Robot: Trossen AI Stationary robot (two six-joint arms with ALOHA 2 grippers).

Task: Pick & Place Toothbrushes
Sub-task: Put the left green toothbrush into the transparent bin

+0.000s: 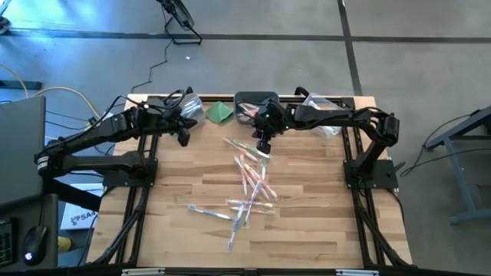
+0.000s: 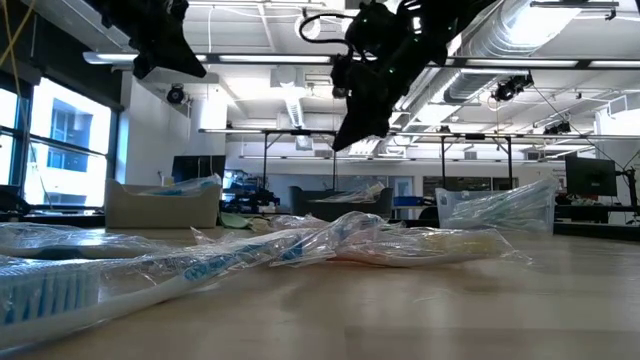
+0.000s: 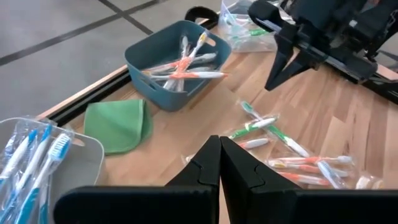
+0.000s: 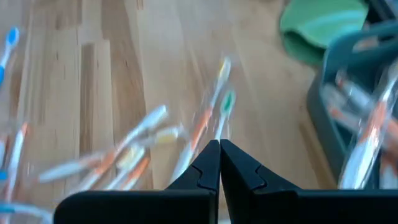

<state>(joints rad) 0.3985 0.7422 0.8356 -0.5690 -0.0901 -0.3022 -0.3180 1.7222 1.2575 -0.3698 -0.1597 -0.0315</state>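
Several wrapped toothbrushes (image 1: 249, 184) lie scattered on the middle of the wooden table (image 1: 322, 222); they also show in the low view as toothbrushes (image 2: 330, 240). More toothbrushes lie in a teal bin (image 3: 174, 62), a grey bin (image 3: 81, 162) and a clear bin (image 1: 322, 116) along the far edge. My left gripper (image 3: 219, 146) is shut and empty, in the air near the grey bin and the green cloth (image 3: 118, 124). My right gripper (image 4: 219, 149) is shut and empty, high above the far end of the pile, just in front of the teal bin (image 1: 253, 107).
The three bins and the folded green cloth (image 1: 221, 113) line the table's far edge. Bare wood lies to the left and right of the pile and along the near edge. The two arms reach in from the left and right sides.
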